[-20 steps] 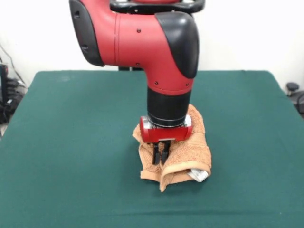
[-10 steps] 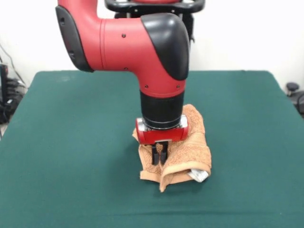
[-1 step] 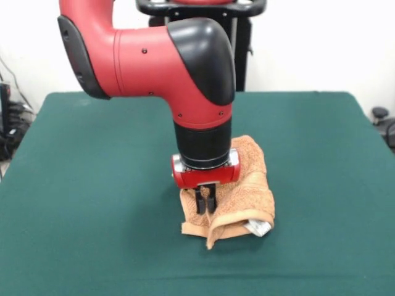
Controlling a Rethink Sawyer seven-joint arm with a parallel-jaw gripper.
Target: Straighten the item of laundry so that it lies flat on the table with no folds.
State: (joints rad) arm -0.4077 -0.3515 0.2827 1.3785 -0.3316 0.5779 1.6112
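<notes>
The item of laundry (image 3: 247,194), an orange-brown terry towel, lies crumpled and folded over itself near the middle of the table (image 3: 92,185), which is covered in dark green cloth. A white label (image 3: 259,228) shows at the towel's near right corner, under a rolled fold. My gripper (image 3: 205,201) comes straight down onto the towel's left part. Its black fingers stand close together with a pinch of cloth between them. The red wrist hides the towel's far left part.
The red and black arm (image 3: 185,68) reaches over the table's far half from the upper left. Cables and equipment (image 3: 9,123) sit off the table's left edge, and a dark object (image 3: 382,120) off its right edge.
The arm has swung a little to the left, but the gripper's fingers have stayed in place on the towel. The finger spacing looks the same. The towel's near folds have hardly moved.
</notes>
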